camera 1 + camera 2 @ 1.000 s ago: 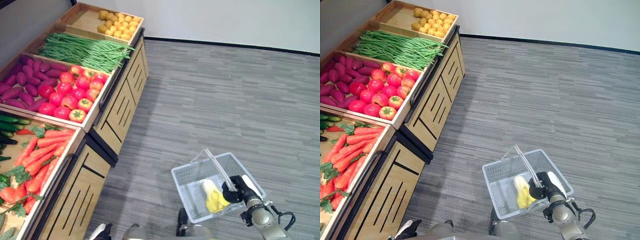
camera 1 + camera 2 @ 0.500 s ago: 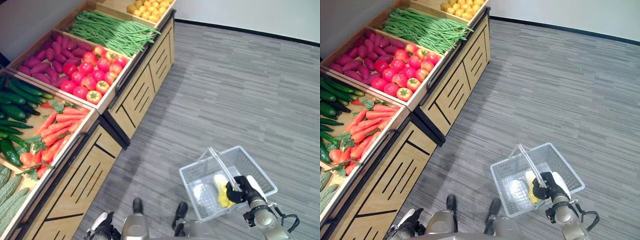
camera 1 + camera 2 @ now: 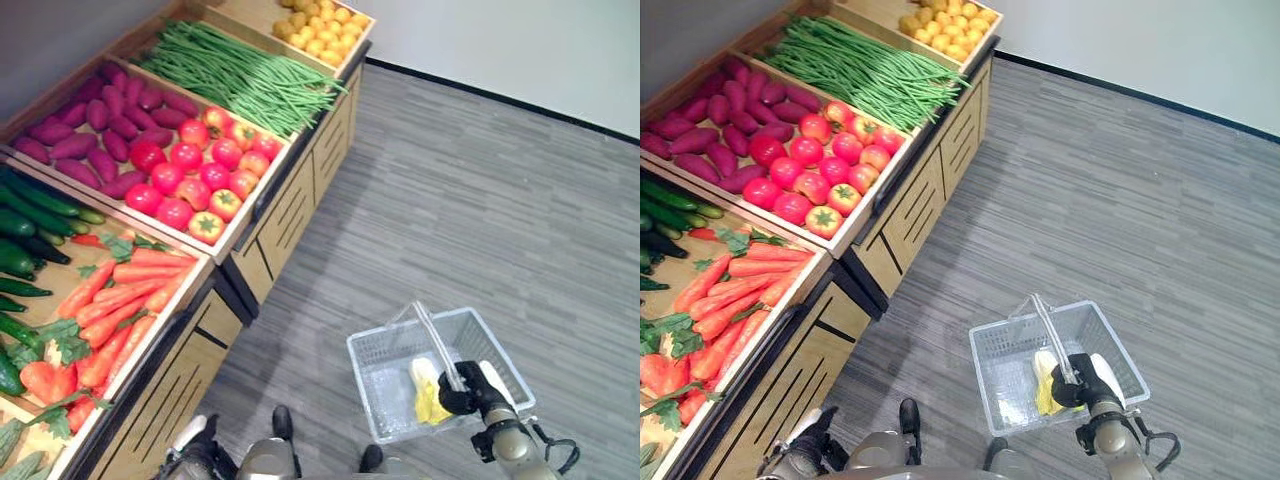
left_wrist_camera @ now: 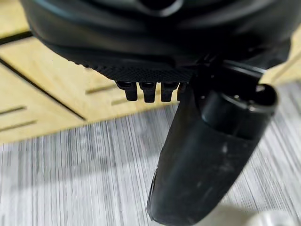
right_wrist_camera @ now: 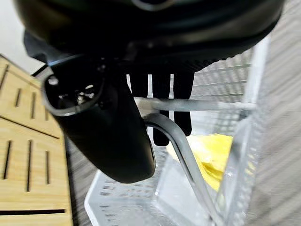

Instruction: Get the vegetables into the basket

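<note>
A pale yellow leafy vegetable lies in the clear mesh basket, its long axis running from the near rim toward the far one. The right hand is curled round the basket's handle. The left hand hangs with fingers spread, holding nothing, beside the wooden stand.

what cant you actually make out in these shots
- Yellow vegetable in the basket: its kind is unclear, partly behind the handle and right hand.
- Left hand: its finger ends are cut off behind the palm in the left wrist view.
- Cucumbers: cut by the view's left edge.
</note>
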`<state>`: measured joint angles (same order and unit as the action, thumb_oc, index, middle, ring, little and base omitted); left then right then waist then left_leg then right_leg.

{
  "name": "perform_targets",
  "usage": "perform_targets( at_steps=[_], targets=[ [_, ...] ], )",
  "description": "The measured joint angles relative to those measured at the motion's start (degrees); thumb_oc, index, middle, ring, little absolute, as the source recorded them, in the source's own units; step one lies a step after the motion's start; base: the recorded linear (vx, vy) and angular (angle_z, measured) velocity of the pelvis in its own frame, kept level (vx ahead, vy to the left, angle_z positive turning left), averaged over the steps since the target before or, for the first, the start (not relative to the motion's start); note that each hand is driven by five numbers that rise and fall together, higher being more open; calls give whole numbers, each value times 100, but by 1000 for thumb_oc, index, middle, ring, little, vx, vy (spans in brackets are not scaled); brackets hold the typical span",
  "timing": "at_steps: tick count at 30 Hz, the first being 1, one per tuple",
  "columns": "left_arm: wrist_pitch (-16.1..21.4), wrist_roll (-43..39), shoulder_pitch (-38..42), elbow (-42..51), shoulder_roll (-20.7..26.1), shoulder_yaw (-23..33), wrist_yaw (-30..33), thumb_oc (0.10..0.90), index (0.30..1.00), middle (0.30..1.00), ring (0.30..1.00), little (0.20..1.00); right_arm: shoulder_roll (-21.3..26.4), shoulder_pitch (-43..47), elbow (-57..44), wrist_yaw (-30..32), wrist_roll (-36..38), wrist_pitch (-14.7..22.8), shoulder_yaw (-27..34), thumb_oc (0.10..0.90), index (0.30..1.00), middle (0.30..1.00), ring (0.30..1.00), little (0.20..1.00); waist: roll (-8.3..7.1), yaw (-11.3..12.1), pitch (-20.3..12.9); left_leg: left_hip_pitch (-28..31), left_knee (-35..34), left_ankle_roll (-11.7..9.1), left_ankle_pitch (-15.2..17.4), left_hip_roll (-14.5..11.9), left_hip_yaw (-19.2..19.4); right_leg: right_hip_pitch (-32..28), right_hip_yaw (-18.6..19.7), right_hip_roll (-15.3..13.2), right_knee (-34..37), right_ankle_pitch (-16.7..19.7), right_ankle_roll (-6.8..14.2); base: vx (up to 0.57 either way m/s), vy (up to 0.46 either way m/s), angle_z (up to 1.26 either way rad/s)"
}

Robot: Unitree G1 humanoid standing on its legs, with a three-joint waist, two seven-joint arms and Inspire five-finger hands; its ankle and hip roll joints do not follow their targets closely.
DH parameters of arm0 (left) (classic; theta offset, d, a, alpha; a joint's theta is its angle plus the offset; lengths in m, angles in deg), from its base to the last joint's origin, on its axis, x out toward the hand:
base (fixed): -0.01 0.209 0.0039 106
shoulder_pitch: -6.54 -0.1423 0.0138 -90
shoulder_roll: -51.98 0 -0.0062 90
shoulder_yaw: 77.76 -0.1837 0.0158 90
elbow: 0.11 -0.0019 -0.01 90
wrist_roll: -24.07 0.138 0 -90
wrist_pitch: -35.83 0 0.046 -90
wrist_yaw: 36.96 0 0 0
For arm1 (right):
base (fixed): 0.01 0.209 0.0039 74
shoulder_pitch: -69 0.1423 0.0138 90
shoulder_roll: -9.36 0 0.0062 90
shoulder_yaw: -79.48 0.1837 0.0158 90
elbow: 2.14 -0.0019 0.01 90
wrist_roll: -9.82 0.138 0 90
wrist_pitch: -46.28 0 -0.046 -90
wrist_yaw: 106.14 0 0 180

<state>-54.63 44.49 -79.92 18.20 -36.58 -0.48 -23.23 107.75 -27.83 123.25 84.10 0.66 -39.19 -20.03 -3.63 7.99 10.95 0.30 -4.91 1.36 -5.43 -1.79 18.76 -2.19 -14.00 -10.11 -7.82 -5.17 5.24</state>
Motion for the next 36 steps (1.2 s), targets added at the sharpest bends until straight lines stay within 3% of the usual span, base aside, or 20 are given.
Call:
perform_targets(
  at_steps=[3,6,7,9,11,12,14,17,19,20,22,23,25,27,30,34,36],
  targets=[
    [-51,0,-9,-27,22,-3,1,900,1000,1000,1000,1000,4,92,-2,0,0,-1,-1,400,300,300,300,300,-27,75,-13,34,-2,48,36,57,-3,-28,7,-43,-30,4,30,50,160,3],
    [-50,0,-54,-75,-2,-6,-22,900,1000,1000,1000,1000,7,213,48,0,-1,-3,-76,400,300,300,300,300,-20,71,-22,50,-9,50,167,80,-63,236,137,-55,-600,-15,70,81,130,5],
    [-53,0,-74,-142,-5,-10,-36,900,1000,1000,1000,1000,-3,149,67,0,0,-12,-182,400,300,300,300,300,-20,31,-35,118,-9,130,237,23,-134,522,416,-92,-1354,-34,89,113,32,15],
    [-53,-6,-94,-169,27,-3,-26,900,1000,1000,1000,1000,-29,65,57,-9,-1,-13,-298,400,300,300,300,300,-40,1,-48,175,-25,192,298,52,-270,1040,856,-87,-2150,-229,224,155,-11,22],
    [-54,-8,-103,-191,45,-3,-24,900,1000,1000,1000,1000,-45,-26,-43,-13,-1,11,-338,400,300,300,300,300,-81,-96,-64,168,-43,244,267,80,-420,1137,1003,-70,-1732,-238,231,135,-85,45],
    [-57,-8,-41,-250,27,-25,-11,900,1000,1000,1000,1000,-83,-56,-21,-12,1,14,-346,400,300,300,300,300,-39,-172,-41,177,-16,248,264,92,-588,1291,1213,17,-1101,-206,259,183,-131,68],
    [-54,-11,-68,-317,10,2,1,900,1000,1000,1000,1000,-111,-67,-21,-14,0,30,-455,400,300,300,300,300,-24,-277,-22,220,-17,237,268,106,-796,1481,1492,83,-70,245,277,255,-213,67],
    [-39,-28,-131,-374,-34,137,22,900,1000,1000,1000,1000,-160,-108,13,-26,2,26,-497,400,300,300,300,300,-13,-363,-8,210,86,80,372,83,-1125,1544,1788,119,446,632,365,172,-183,74],
    [-39,-29,-270,-341,-35,137,10,900,1000,1000,1000,1000,-206,-216,59,-26,4,16,-428,400,300,300,300,300,-96,-437,-36,378,-16,-45,385,37,-1432,1339,1709,141,363,832,277,178,-241,112],
    [-27,-28,-417,-342,-87,151,8,900,1000,1000,1000,1000,-166,-208,161,-35,2,11,-420,400,300,300,300,300,20,-392,-63,504,-37,-128,427,-239,-1413,1187,1415,303,347,947,212,179,-276,47],
    [-27,-29,-603,-276,-117,141,-2,900,1000,1000,1000,1000,-115,-183,200,-46,-2,12,-421,400,300,300,300,300,110,-282,-111,576,21,-213,461,-484,-1367,1079,1327,564,448,1038,46,186,-321,17],
    [-32,-48,-666,-318,-204,215,-17,900,1000,1000,1000,1000,7,-105,189,-66,0,12,-409,400,300,300,300,300,264,-237,-136,482,208,-294,475,-702,-1451,948,1075,721,505,1008,-84,114,-232,24],
    [-19,-107,-612,-322,-236,183,-18,900,1000,1000,1000,1000,201,-108,178,-132,-1,13,-371,400,300,300,300,300,245,-235,-129,282,515,-320,371,-836,-1701,850,816,816,549,947,-216,94,-184,56],
    [19,-122,-645,-269,-288,128,-46,900,1000,1000,1000,1000,331,-66,179,-128,0,15,-279,400,300,300,300,300,248,-165,-132,295,479,-331,208,-903,-1691,796,720,892,543,875,-360,93,-185,30],
    [45,-123,-569,-289,-291,143,-56,900,1000,1000,1000,1000,473,2,170,-121,1,21,-114,400,300,300,300,300,290,-112,-115,228,497,-676,-109,-1024,-1819,666,538,986,604,796,-474,68,-164,25],
    [63,-126,-341,-238,-283,140,-22,900,1000,1000,1000,1000,568,-21,177,-101,4,19,-83,400,300,300,300,300,353,-124,-75,-59,611,-967,-435,-1048,-1833,587,202,983,735,743,-538,7,-110,53],
    [26,-128,-76,-236,-284,110,-25,900,1000,1000,1000,1000,573,-57,164,-81,4,19,-79,400,300,300,300,300,315,-258,17,-428,734,-1020,-820,-940,-1446,523,-239,839,864,750,-557,-10,-56,102]
  ],
)
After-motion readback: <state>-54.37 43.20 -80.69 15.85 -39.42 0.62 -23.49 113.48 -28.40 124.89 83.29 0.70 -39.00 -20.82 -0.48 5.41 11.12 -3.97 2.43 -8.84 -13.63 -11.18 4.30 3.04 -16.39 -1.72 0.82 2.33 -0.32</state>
